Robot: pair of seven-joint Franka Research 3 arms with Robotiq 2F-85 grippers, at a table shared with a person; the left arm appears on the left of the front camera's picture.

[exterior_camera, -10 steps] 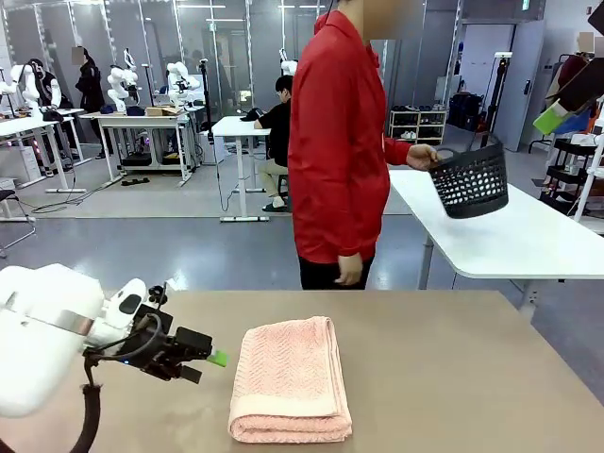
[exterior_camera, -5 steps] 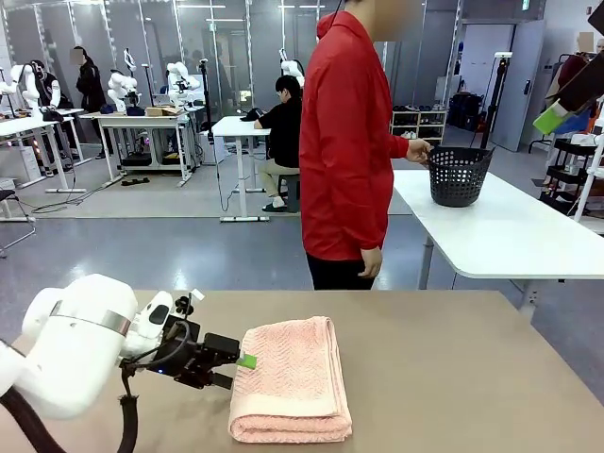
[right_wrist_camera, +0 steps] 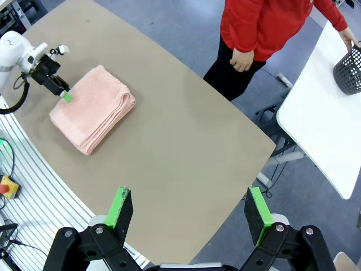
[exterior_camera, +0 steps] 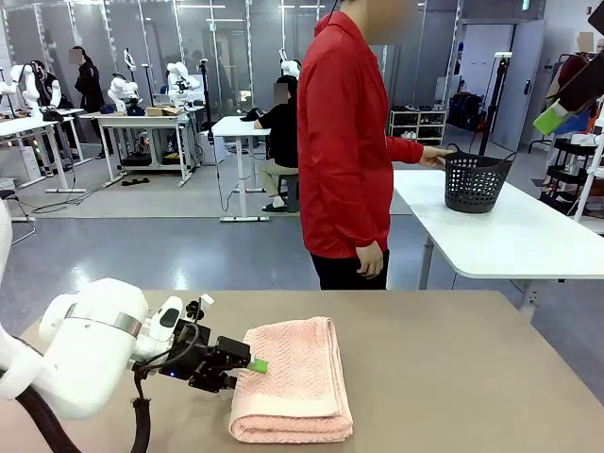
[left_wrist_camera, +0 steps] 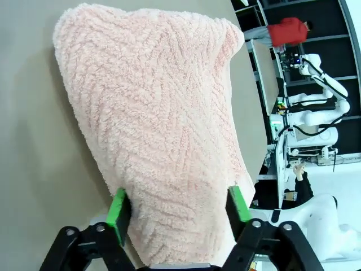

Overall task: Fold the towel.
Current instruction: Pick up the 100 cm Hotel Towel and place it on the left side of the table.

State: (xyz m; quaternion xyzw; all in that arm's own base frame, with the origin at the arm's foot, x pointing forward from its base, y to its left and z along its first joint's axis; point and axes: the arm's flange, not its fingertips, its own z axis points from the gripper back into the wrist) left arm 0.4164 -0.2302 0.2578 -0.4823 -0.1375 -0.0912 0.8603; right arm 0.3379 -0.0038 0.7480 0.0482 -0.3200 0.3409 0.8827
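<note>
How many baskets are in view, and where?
1: a black basket standing on the white side table behind the person, whose hand touches its rim. Others may be hidden.

Salmon-pink towel [exterior_camera: 292, 377] folded in layers, flat on the tan table, herringbone terry face up, smooth band along the near edge.

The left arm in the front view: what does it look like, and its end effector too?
The left arm has bulky white rounded shells with a silver ring at one joint. A black cable hangs below it. Its end effector is black, with exposed wiring near the wrist and bright green pads on the two fingers.
</note>
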